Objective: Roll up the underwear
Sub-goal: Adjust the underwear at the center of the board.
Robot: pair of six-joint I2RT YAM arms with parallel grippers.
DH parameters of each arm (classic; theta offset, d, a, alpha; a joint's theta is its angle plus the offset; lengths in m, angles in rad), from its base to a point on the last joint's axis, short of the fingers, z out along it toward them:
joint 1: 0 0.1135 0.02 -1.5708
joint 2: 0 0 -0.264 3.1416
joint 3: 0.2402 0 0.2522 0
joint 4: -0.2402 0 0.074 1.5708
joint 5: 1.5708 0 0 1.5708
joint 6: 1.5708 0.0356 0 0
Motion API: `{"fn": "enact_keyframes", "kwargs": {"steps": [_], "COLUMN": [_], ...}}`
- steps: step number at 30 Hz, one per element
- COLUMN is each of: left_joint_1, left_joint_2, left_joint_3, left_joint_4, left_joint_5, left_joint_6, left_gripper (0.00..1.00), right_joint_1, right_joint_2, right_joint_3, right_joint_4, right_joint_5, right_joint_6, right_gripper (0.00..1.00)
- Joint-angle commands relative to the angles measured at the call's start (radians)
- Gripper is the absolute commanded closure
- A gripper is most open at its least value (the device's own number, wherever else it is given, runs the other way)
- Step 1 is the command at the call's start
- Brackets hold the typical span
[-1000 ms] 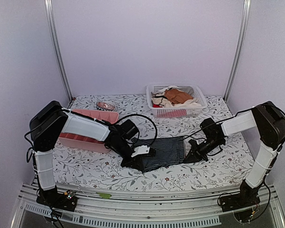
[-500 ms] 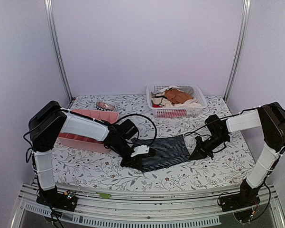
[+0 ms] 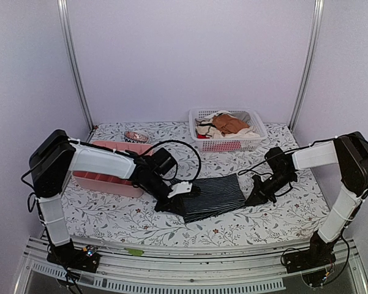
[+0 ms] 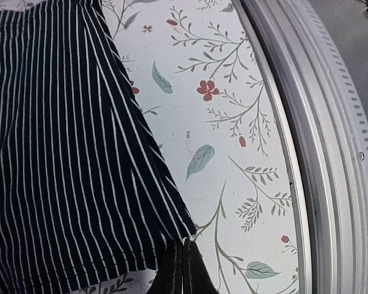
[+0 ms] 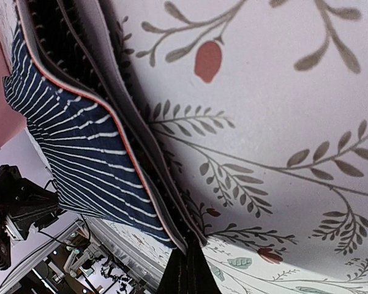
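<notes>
The underwear (image 3: pixel 215 195) is dark navy with thin white stripes and lies spread flat on the floral table, between my two arms. My left gripper (image 3: pixel 182 210) is shut on its near-left corner; in the left wrist view the black fingertips (image 4: pixel 182 269) pinch the hem corner of the striped cloth (image 4: pixel 67 153). My right gripper (image 3: pixel 250 199) is shut on the right edge. There the fingertips (image 5: pixel 187 272) clamp the grey, red-trimmed waistband (image 5: pixel 119 122), which stands lifted off the table.
A white basket (image 3: pixel 252 142) of orange-brown and cream garments stands at the back. A pink tray (image 3: pixel 113 170) lies at the left under my left arm, with a small patterned roll (image 3: pixel 136 136) behind it. The metal front rail (image 4: pixel 330 153) runs close to the left gripper.
The right gripper pulled its edge of the underwear to the right, then held still. The cloth now lies stretched and shifted right. The left arm's shoulder swung a little to the left.
</notes>
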Motion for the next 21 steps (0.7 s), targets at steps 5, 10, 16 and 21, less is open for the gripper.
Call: {"fn": "enact_keyframes", "kwargs": {"steps": [5, 10, 16, 21], "left_joint_1": [0.005, 0.024, 0.112, 0.16], "left_joint_2": [0.119, 0.086, -0.079, -0.038], "left_joint_3": [0.036, 0.012, 0.002, 0.087], "left_joint_4": [-0.056, -0.057, -0.103, -0.075], "left_joint_5": [0.052, 0.021, 0.09, 0.017], "left_joint_6": [0.039, 0.032, -0.001, -0.076], "left_gripper": [1.0, 0.77, 0.51, 0.45], "right_joint_1": [-0.002, -0.003, -0.003, 0.014], "right_joint_2": [-0.016, -0.037, -0.115, -0.053], "right_joint_3": [0.009, 0.034, 0.135, 0.225], "right_joint_4": [-0.011, -0.053, -0.113, -0.047], "right_joint_5": [0.008, 0.022, 0.048, -0.007], "right_joint_6": [-0.017, -0.029, -0.056, -0.065], "right_gripper": [1.0, 0.89, 0.58, 0.58]}}
